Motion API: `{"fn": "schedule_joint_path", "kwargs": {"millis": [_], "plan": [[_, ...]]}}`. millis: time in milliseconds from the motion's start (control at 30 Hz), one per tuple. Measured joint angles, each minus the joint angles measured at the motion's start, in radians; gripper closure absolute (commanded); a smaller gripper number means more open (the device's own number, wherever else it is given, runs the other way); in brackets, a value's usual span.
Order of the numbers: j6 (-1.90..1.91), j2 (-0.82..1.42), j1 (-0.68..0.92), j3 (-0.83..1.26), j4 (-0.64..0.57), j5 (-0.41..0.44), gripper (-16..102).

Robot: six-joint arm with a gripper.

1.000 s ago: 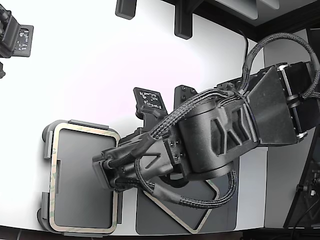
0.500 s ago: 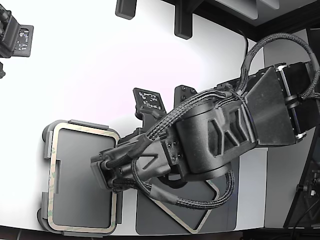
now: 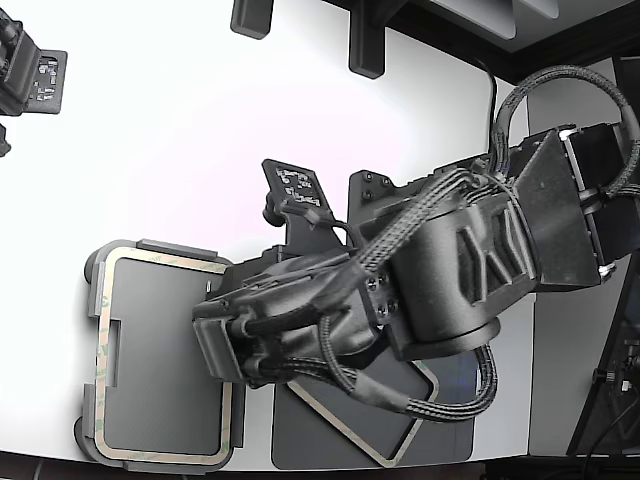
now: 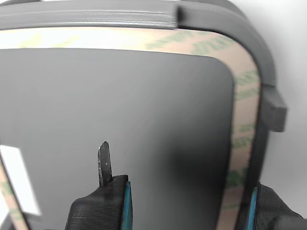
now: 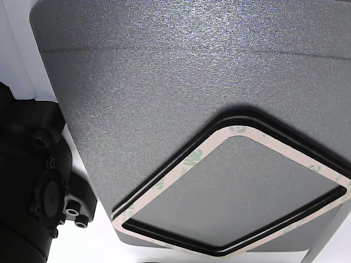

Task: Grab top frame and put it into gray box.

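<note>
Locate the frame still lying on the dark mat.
In the exterior view the twin frame lies skewed on the dark mat, bottom centre, right of the gray box.

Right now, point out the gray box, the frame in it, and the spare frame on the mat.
gray box (image 3: 160,246), exterior view, raised edge tab.
frame in the box (image 3: 165,264), exterior view, tan strip.
spare frame (image 5: 184,163), other view, tan strip.

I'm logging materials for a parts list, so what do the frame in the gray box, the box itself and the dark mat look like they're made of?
The top frame: thin sheet with a matte beige face printed in faint green, likely a paper or film liner. The gray box: smooth matte gray, moulded steps and tabs, probably plastic. The dark mat: fine pebbled, slightly sparkly surface; rubber or textured plastic, hard to tell.
</note>
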Motion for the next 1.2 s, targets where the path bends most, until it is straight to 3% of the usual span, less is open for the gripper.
{"fn": "schedule_joint_path", "kwargs": {"millis": [233, 433, 500, 633, 767, 967, 1200], "plan": [[-0.256, 0.160, -0.044, -0.005, -0.081, 0.175, -14], [-0.742, 0.410, -0.149, 0.209, -0.204, 0.258, -14], [-0.930, 0.541, -0.202, 0.337, -0.301, 0.241, -14], [-1.312, 0.819, -0.319, 0.663, -0.529, 0.129, -14], [-1.618, 1.080, -0.408, 0.954, -0.658, 0.043, -14], [-1.844, 1.376, -0.430, 1.267, -0.675, 0.025, -14], [-1.862, 1.569, -0.430, 1.448, -0.673, 0.018, -14]]}}
